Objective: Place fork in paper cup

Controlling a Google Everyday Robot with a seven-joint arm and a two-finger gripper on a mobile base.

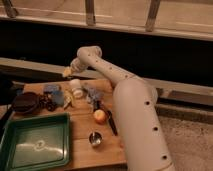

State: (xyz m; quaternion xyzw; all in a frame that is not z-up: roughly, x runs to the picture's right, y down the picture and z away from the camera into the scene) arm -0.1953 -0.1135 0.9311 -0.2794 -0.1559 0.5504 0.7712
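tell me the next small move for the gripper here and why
Probably lower the gripper slightly toward the paper cup. The gripper hangs above and just left of the white cup on the table; whether it carries the fork cannot be made out.

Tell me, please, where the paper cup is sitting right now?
The paper cup lies on its side toward the back of the wooden table, left of centre in the camera view, just below the gripper and above-left of the orange fruit.
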